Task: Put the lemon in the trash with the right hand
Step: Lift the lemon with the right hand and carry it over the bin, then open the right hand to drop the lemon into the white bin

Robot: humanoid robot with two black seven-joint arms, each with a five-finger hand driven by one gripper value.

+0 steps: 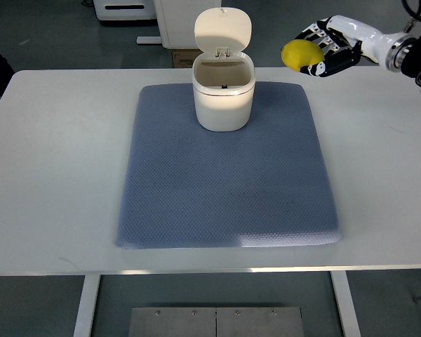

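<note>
Surface: white table (56, 175), blue mat (224, 189) beneath the trash can (223, 95).
Trash can: white, lid up.
Right hand (330, 49): fingers clamped on lemon (302, 55), right of can, raised.

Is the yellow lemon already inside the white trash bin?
No, the yellow lemon is held by the right robot hand, to the right of the open white plastic trash bin.
</note>
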